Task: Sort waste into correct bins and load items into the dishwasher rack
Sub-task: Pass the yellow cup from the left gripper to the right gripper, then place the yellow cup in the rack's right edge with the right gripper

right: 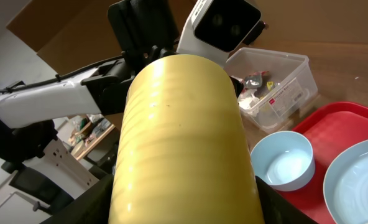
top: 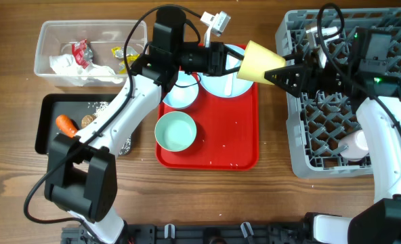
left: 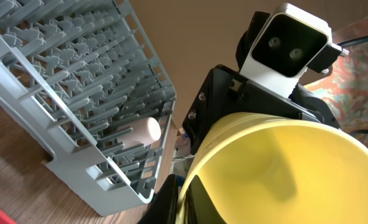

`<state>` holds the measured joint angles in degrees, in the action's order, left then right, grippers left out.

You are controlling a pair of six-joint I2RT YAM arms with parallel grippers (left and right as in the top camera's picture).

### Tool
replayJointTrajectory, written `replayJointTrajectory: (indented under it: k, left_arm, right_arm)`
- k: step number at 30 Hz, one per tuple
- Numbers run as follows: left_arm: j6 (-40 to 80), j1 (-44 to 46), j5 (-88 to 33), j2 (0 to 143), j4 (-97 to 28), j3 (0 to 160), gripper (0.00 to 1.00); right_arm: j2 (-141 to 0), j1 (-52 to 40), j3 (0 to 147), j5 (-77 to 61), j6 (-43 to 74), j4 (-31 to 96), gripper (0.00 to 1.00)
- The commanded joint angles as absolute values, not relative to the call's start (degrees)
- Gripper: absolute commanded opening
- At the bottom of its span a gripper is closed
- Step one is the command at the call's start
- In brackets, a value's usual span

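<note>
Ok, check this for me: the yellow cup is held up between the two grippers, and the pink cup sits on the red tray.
Wrong on one count. The pink cup is not on the red tray; it lies in the dishwasher rack, as the overhead view shows. The yellow cup is indeed up between the left gripper and the right gripper.

And the yellow cup (top: 260,62) is held in the air on its side, base pointed at the grey dishwasher rack (top: 322,146). The pink cup (top: 355,144) is lodged among the pegs, lying over. One light blue bowl (top: 175,131) is seen upright on the red tray (top: 207,152), a second bowl (top: 180,95) and the plate (top: 222,84) behind it. Napkin (top: 72,66) and wrappers (top: 80,51) are gathered in the clear tub (top: 46,42); carrot (top: 66,124), brown lump (top: 87,121) and rice (top: 100,106) are laid in the black tray (top: 46,139).
</note>
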<state>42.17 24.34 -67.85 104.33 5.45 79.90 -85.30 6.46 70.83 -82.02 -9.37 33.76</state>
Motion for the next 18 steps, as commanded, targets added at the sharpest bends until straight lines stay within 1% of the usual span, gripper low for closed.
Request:
replayJointTrajectory:
  k: [1, 3, 4, 5, 7, 9, 12, 18]
  left_arm:
    - [42.46, 25.39, -67.02, 103.46, 5.23, 80.82, 0.04]
    - [42.46, 25.39, -67.02, 103.46, 5.21, 80.82, 0.04]
    - [42.46, 25.39, -67.02, 103.46, 5.19, 80.82, 0.07]
    - [42.46, 25.39, -67.02, 103.46, 5.19, 80.82, 0.16]
    - [42.46, 25.39, -67.05, 103.46, 5.15, 80.82, 0.25]
    - [42.46, 25.39, -67.05, 103.50, 5.15, 80.82, 0.29]
    - [42.44, 25.39, -67.02, 103.50, 4.93, 80.82, 0.32]
    - [42.41, 25.39, -67.05, 103.50, 3.22, 80.82, 0.33]
  right_arm:
    - [-85.89, 4.34, 70.81, -84.05, -9.91, 33.01, 0.32]
    - [-85.89, 4.36, 70.81, -84.03, -9.89, 32.99, 0.32]
    - [-85.89, 4.36, 70.81, -83.55, -9.87, 32.95, 0.31]
    - [-85.89, 4.36, 70.81, -82.89, -9.34, 32.80, 0.32]
    - [-85.89, 4.54, 70.81, -80.38, -6.35, 31.48, 0.31]
    - [-85.89, 4.95, 70.81, -79.46, -4.62, 30.30, 0.30]
    - [-85.89, 6.52, 70.81, -77.87, -3.86, 30.04, 0.30]
    - [-85.89, 11.81, 70.81, -77.97, -3.90, 30.46, 0.29]
